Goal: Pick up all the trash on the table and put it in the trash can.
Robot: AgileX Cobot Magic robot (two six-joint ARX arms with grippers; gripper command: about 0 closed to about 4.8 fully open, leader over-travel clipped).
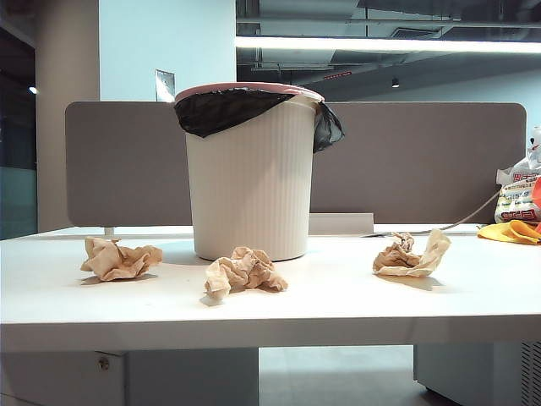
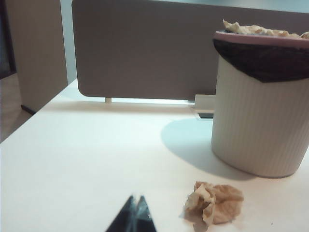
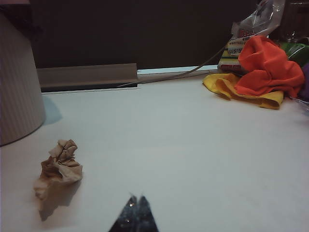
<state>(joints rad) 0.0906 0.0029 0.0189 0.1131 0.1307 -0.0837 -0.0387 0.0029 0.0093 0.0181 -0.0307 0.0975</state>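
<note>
Left claw (image 2: 135,199): closed, empty, well above bench (image 2: 87,154); paper wad (image 2: 214,203) just beside, trash can (image 2: 260,106) beyond. Right claw (image 3: 136,199): closed, empty; another wad (image 3: 57,170) nearby.

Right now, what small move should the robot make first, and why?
Probably open the left gripper above the nearest paper wad. Both it and the right gripper are shut and empty, three wads lie on the table, and none is grasped yet.
</note>
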